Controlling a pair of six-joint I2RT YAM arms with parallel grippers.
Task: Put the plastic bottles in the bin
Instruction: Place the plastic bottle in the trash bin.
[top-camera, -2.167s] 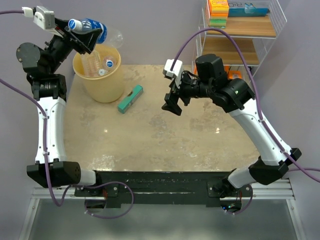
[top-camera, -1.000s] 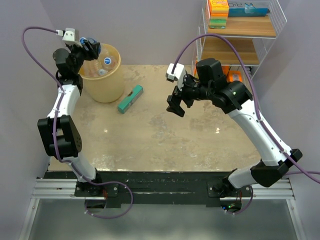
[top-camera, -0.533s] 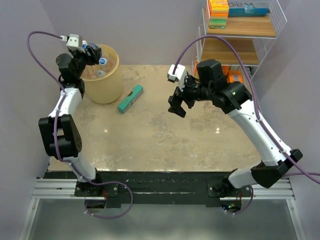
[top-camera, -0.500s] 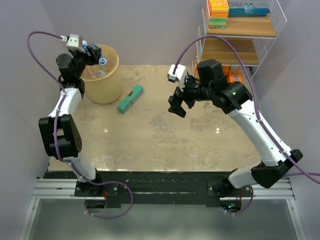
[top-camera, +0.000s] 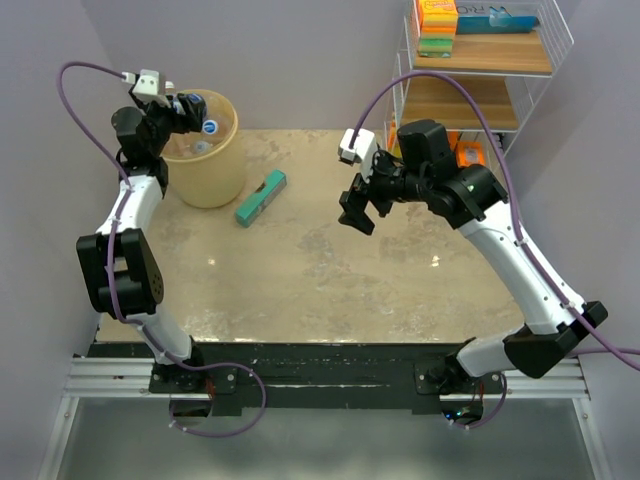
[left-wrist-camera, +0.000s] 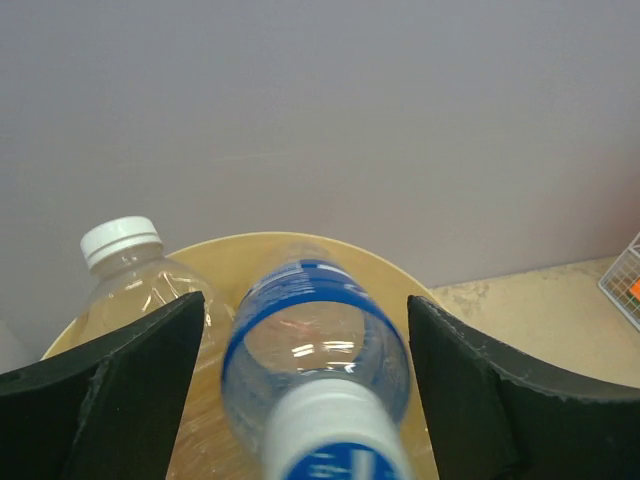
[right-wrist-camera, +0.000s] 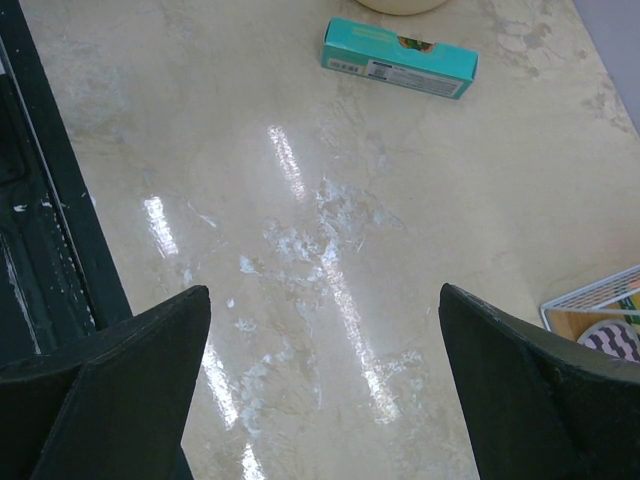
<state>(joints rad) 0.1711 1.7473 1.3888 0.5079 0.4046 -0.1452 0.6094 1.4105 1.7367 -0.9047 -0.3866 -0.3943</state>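
Looks nearly done: the left gripper (left-wrist-camera: 305, 400) has its fingers spread wide, the blue-labelled bottle (left-wrist-camera: 315, 355) lying loose between them over the bin (top-camera: 205, 170), clear bottles (left-wrist-camera: 140, 280) already inside. Right gripper (right-wrist-camera: 320, 390) gapes, holding nothing, above the table (top-camera: 330, 290); only a teal box (right-wrist-camera: 400, 58) left there.

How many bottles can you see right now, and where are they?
4 clearly: the blue-labelled bottle between the left gripper's fingers over the bin, and a clear white-capped bottle and two more capped ones inside it. More may be hidden in the bin.

bin (top-camera: 205, 150) — far-left on table (top-camera: 330, 280) | box (top-camera: 261, 197) right of it | rack (top-camera: 480, 70) — far-right
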